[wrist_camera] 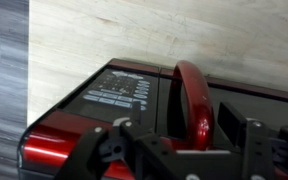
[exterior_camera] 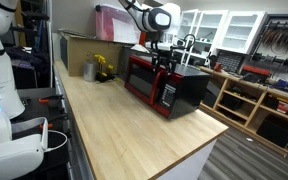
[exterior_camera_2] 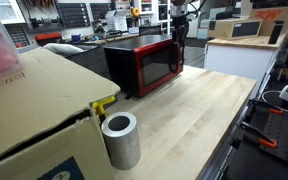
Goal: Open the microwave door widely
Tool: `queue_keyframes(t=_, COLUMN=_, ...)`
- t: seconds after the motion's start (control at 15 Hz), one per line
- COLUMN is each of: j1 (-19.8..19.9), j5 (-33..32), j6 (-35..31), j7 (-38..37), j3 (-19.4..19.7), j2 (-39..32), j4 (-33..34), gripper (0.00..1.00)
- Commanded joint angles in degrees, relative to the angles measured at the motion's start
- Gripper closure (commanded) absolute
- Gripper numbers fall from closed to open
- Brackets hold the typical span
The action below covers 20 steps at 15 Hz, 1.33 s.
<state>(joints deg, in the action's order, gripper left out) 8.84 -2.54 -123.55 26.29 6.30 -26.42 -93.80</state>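
You have opened nothing so far. The microwave door (exterior_camera_2: 147, 64) looks flush with the microwave (exterior_camera: 179, 90), which stands toward 12 o'clock on the surface (exterior_camera_2: 199, 120). In the wrist view your fingers (wrist_camera: 109, 150) are spread either side of the red handle (wrist_camera: 192, 100), with the control panel (wrist_camera: 119, 95) at its 9 o'clock. Judging by this, the grip and the last of the swing are still to do.
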Motion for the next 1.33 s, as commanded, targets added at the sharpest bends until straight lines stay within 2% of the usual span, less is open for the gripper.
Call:
queue_keyframes(t=0.0, j1=0.61, j5=-1.45, j6=-0.43, j7=-4.47, j3=-0.43, j2=-1.31, j4=1.75, gripper=0.51)
queue_keyframes(t=0.4, j1=-0.02, j5=-1.54, j6=-0.63, j7=-8.79, j3=-1.15, j2=0.5, j4=-0.47, gripper=0.95)
queue_keyframes(t=0.8, j1=0.14, j5=-1.36, j6=-1.23, j7=-6.88, j3=-2.02, j2=4.37, j4=-6.61, gripper=0.94)
queue_keyframes(t=1.27, j1=-0.47, j5=-1.88, j6=-9.83, j7=-6.9, j3=-2.07, j2=9.68, j4=-16.11, gripper=0.94)
